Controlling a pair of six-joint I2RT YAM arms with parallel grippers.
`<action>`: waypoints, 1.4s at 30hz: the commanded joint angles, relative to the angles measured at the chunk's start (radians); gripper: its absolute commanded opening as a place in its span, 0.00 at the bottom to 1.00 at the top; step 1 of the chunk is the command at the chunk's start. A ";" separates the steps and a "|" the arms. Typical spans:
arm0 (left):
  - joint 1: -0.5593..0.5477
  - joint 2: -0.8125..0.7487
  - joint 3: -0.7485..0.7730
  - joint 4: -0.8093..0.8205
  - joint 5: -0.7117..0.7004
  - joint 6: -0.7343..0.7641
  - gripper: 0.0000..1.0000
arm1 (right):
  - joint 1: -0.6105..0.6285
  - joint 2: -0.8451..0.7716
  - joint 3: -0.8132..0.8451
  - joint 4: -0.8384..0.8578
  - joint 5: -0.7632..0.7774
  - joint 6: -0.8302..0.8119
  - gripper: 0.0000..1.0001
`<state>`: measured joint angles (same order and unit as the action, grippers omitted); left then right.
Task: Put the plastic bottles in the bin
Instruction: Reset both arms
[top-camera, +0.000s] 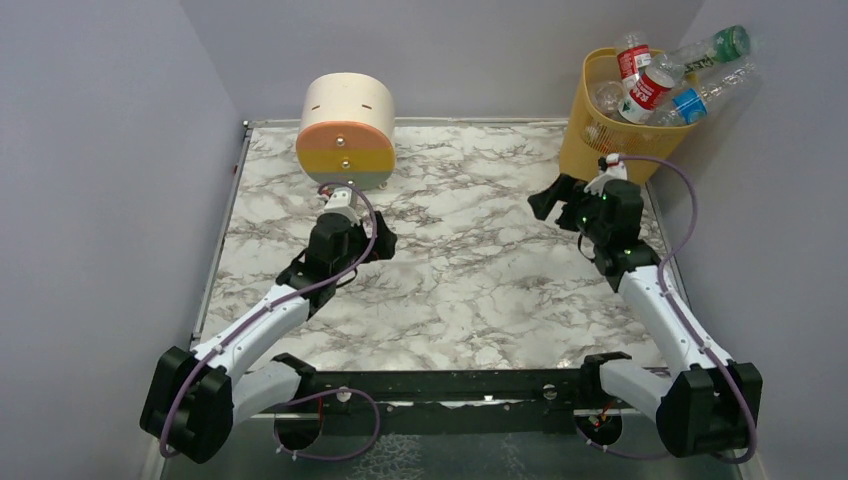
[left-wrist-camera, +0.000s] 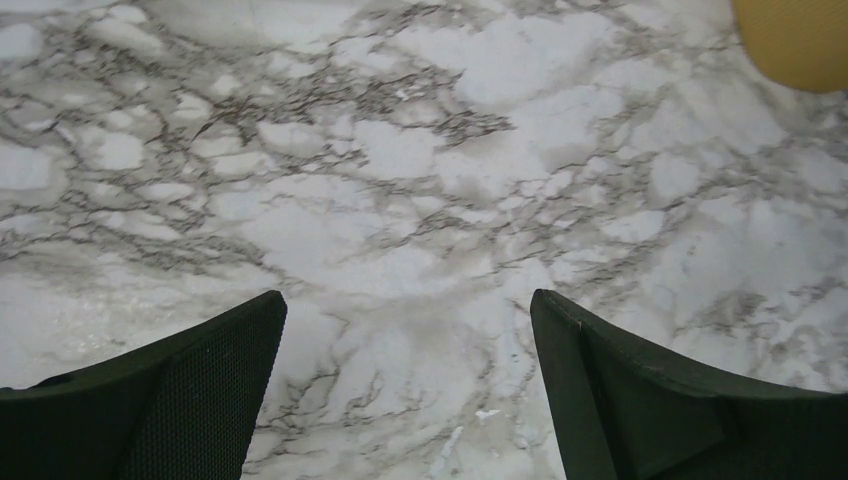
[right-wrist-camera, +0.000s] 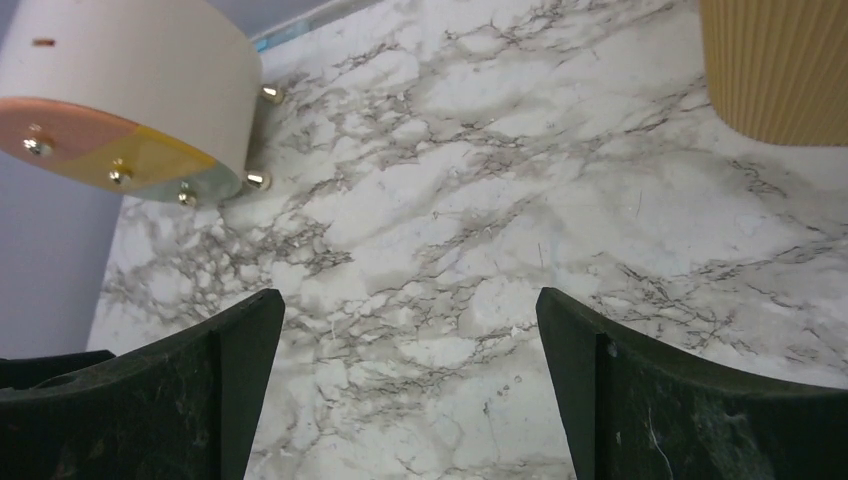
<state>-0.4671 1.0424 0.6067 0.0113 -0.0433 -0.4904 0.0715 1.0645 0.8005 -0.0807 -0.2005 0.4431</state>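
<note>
From above, we see the plastic bottles (top-camera: 652, 88) piled in the bin (top-camera: 590, 140) at the far right corner of the table (top-camera: 450, 270). In the left wrist view, our left gripper (left-wrist-camera: 408, 310) is wide open and holds nothing. In the right wrist view, our right gripper (right-wrist-camera: 410, 305) is wide open too, with nothing in it.

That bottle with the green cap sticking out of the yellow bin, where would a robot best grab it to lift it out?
Probably the clear upper body just below the cap of the green-capped bottle, approached from above and the right. That end juts free past the rim of the bin, while its base sits among other bottles.
</note>
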 joint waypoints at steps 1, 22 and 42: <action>-0.006 0.032 -0.101 0.175 -0.222 0.084 0.99 | 0.050 -0.010 -0.168 0.243 0.235 -0.094 0.99; 0.203 0.247 -0.344 0.796 -0.315 0.545 0.99 | 0.052 0.281 -0.530 1.000 0.604 -0.249 0.99; 0.439 0.530 -0.343 1.208 0.014 0.534 0.99 | 0.069 0.515 -0.391 1.024 0.487 -0.379 0.99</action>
<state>-0.0490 1.5192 0.2958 1.0264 -0.1383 0.0498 0.1318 1.5707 0.4068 0.9112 0.3565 0.1181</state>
